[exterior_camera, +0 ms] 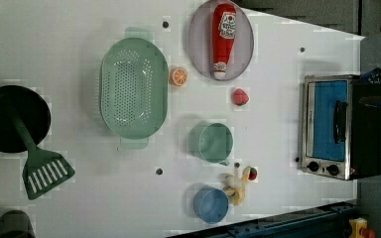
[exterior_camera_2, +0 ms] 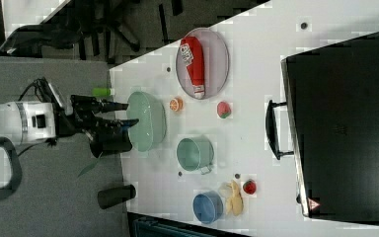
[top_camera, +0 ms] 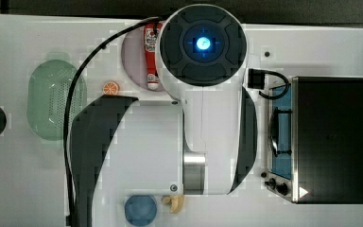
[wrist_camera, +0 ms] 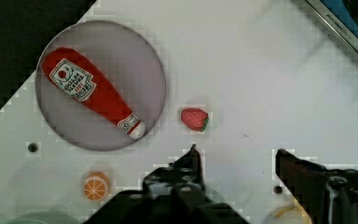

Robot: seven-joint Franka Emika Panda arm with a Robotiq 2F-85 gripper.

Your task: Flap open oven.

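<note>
Oven [exterior_camera: 340, 126] door sits closed while the arm's jaws hang open above the table [exterior_camera: 79, 198].

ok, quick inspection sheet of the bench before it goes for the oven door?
Surface: white table, small dark holes in it.
Job's things: oven at the left view's right edge, blue door shut, black bar handle, two knobs beside the door.
Clutter: green colander, ketchup bottle on a grey plate, orange slice, strawberry, green cup, blue bowl, banana, black pan, green spatula.
Grippers: gripper above the table, fingers apart, holding nothing.
Cables: black cable along the arm.
Surroundings: dark floor, chair bases in the right view.
</note>
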